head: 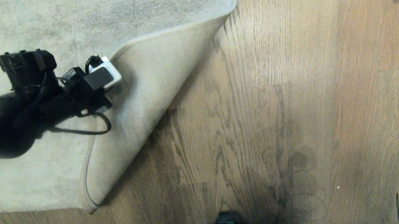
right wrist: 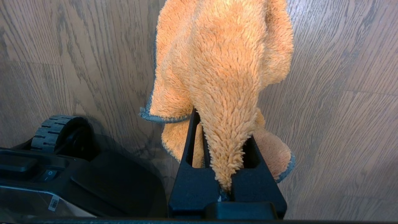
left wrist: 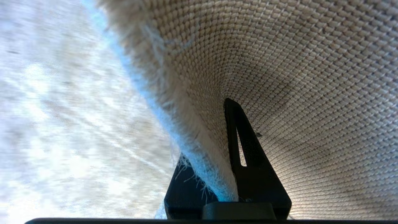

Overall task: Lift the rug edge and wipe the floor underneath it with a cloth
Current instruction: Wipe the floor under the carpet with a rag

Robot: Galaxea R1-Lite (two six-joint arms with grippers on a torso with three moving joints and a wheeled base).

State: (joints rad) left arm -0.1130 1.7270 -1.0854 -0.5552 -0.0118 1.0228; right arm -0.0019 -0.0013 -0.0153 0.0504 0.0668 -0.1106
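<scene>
Head view: left gripper (head: 116, 70) folds rug edge (head: 155, 94) back, floor (head: 257, 121) bare.
L wrist: gripper pinches the border; rug limp, heavy.
R wrist: right gripper (right wrist: 227, 174) clamps cloth (right wrist: 224, 68), soft, light, off the floor.

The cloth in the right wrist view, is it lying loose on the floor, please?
No, the orange cloth is pinched between the shut fingers of the right gripper and hangs above the floor.
</scene>
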